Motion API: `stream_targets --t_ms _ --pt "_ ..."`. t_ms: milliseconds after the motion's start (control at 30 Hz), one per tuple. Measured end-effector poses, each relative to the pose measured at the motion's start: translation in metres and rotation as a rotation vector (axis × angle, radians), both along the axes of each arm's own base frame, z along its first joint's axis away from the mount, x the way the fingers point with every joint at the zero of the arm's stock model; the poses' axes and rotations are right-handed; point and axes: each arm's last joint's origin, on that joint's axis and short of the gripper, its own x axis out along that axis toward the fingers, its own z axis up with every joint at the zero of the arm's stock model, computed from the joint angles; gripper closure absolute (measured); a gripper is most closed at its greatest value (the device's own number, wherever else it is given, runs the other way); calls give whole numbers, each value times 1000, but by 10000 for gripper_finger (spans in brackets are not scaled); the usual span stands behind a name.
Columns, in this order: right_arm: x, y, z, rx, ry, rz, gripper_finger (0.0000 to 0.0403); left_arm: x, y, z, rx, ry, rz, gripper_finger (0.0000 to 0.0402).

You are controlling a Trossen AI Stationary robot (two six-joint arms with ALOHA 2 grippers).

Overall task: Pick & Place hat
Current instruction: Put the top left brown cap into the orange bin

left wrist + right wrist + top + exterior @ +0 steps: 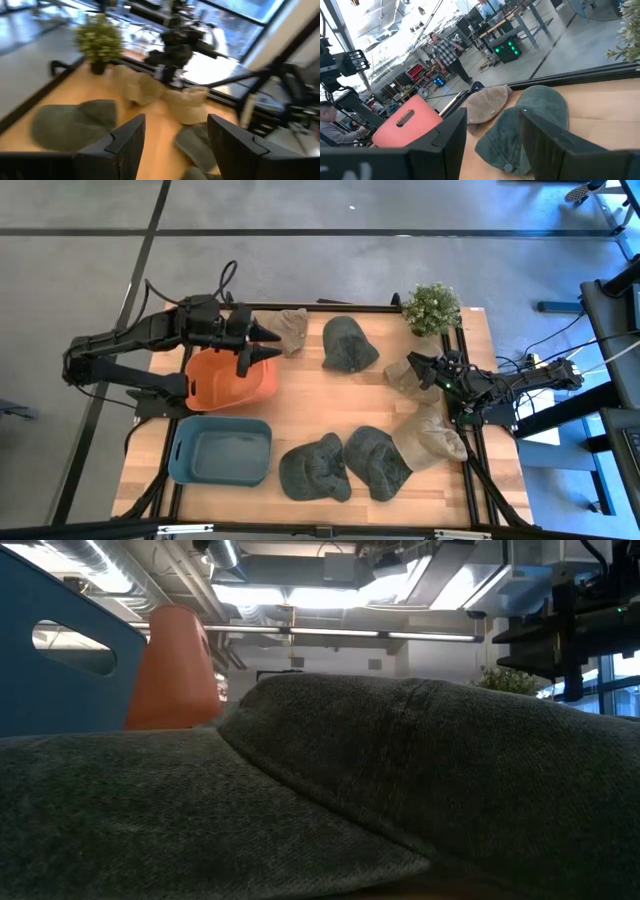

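- Six hats lie on the desk (300, 405): three dark green hats, one (349, 343) at the far middle and two side by side at the near edge (314, 468) (376, 461).
- Three tan hats: one (290, 329) just beside the left end effector, one (405, 375) by the right end effector, one (430, 435) near the right edge.
- Two bins: an orange bin (228, 378) and a blue bin (221, 451), nothing visible inside either.
- One potted plant (432, 308) stands at the far right corner.
- Left end effector (262, 343) partly spread over the orange bin, holding nothing.
- Right end effector (418, 366) partly spread beside the tan hat, holding nothing.

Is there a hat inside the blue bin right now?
No. In the high view the blue bin shows only its bare floor, and the nearest green hat lies beside it on the table.
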Motion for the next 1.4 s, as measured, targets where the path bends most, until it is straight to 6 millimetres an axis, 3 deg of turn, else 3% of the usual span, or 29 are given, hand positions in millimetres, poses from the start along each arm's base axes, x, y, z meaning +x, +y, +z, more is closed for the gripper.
stream_targets --t_ms 433,767,1000,1267,1400 --pt "0 0 0 5 -5 1 224 5 -23 12 -84 -125 -188 194" --pt "0 0 0 3 -2 1 224 10 -27 15 -53 -62 -217 200" --pt "0 0 -1 0 9 0 224 45 -24 -7 -20 50 -224 227" --pt "0 0 -1 0 8 -1 224 98 -21 -26 18 -23 -266 244" --pt "0 0 -2 0 14 0 224 108 -21 -34 15 -14 -293 247"
